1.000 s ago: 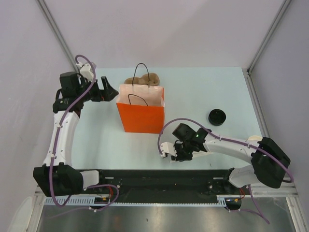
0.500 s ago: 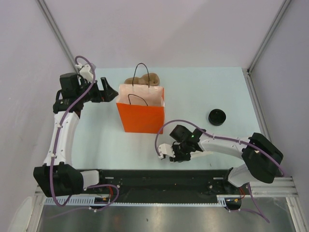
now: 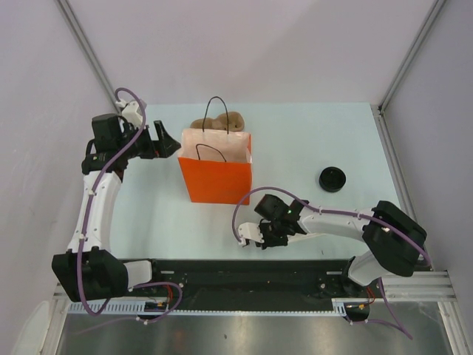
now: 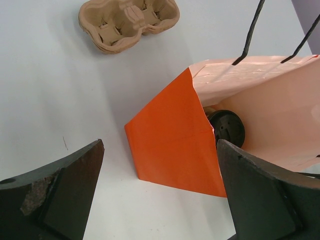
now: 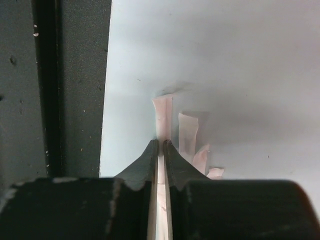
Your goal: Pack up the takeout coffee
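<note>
The orange paper bag (image 3: 215,180) stands open mid-table. In the left wrist view a round black lid (image 4: 227,128) with a bit of tan cup shows inside the bag (image 4: 175,145); this is the takeout coffee, mostly hidden by the bag wall. My left gripper (image 3: 165,143) is open and empty, just off the bag's upper left corner; its dark fingers (image 4: 65,192) frame the bag's side. My right gripper (image 3: 255,235) is low near the front edge, shut (image 5: 160,144) on a thin pale pink packet (image 5: 163,112).
A loose black lid (image 3: 332,179) lies to the right. A tan pulp cup carrier (image 3: 219,121) sits behind the bag, also in the left wrist view (image 4: 129,22). More pale packets (image 5: 189,131) lie beside the right fingers. A black rail (image 5: 50,90) borders the front edge.
My right gripper has slid a little left and nearer the front edge, just closing on the packet. The left arm and bag have barely moved.
</note>
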You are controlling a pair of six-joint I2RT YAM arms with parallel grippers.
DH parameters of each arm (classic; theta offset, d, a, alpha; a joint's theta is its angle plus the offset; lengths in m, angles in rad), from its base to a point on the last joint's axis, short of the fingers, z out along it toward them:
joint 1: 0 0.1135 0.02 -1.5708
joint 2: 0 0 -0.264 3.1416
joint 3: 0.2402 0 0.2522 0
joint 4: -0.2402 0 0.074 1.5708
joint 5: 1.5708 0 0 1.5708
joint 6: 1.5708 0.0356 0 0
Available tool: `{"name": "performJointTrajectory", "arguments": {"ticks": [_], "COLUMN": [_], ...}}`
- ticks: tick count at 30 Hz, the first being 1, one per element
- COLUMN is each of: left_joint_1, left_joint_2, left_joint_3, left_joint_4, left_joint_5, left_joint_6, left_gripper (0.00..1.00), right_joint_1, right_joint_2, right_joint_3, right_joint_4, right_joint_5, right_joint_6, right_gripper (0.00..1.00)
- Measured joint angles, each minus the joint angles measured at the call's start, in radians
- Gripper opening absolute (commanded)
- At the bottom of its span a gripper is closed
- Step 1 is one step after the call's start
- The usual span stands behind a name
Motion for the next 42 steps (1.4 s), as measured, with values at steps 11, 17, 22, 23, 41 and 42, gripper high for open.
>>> {"name": "performJointTrajectory", "arguments": {"ticks": [11, 17, 22, 23, 41, 42], "left_joint_1": [0.008, 0.008, 0.008, 0.008, 0.008, 0.008], "left_joint_2": [0.000, 0.002, 0.006, 0.006, 0.007, 0.007], "left_joint_3": [0.000, 0.000, 0.000, 0.000, 0.003, 0.005], "left_joint_4": [0.000, 0.000, 0.000, 0.000, -0.006, -0.009], "left_joint_5": [0.009, 0.018, 0.026, 0.026, 0.035, 0.036], "left_joint_6": [0.000, 0.000, 0.000, 0.000, 0.005, 0.009], "left_gripper": [0.99, 0.99, 1.00, 0.99, 1.00, 0.99], "right_joint_1": [-0.008, -0.026, -0.046, -0.055, -0.038, -0.039], "right_joint_2": [-0.022, -0.069, -0.080, -0.080, -0.127, -0.134], "right_joint_3": [0.030, 0.096, 0.135, 0.143, 0.449, 0.479], "right_joint_4": [-0.103, -0.159, -0.161, -0.162, -0.090, -0.082], "right_joint_5": [-0.086, -0.178, -0.199, -0.200, -0.291, -0.290], "right_joint_6": [0.017, 0.025, 0.032, 0.033, 0.223, 0.239], "right_gripper": [0.00, 0.00, 0.00, 0.00, 0.00, 0.00]}}
